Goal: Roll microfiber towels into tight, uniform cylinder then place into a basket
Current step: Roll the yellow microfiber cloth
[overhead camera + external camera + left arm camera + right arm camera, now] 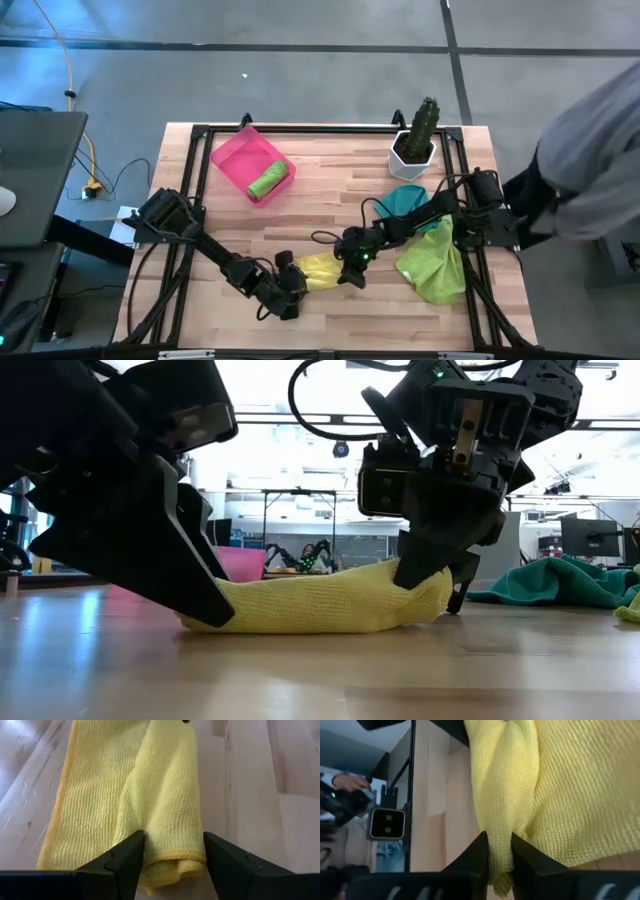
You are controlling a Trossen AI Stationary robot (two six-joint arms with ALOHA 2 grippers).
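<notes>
The loosely folded yellow towel lies lengthwise between my grippers. My left fingers straddle one end, spread; my right fingers pinch the other. The pink basket holds one rolled green towel.

Lower centre: yellow microfiber towel between my left gripper and right gripper; pink rectangular plastic basket upper left.

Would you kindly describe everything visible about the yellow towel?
The yellow towel is a soft, ribbed microfiber cloth with a stitched hem, loosely folded, with part of it lying flat on the wooden table. The left gripper straddles one end with jaws open; the right gripper pinches a fold at the other end.
</notes>
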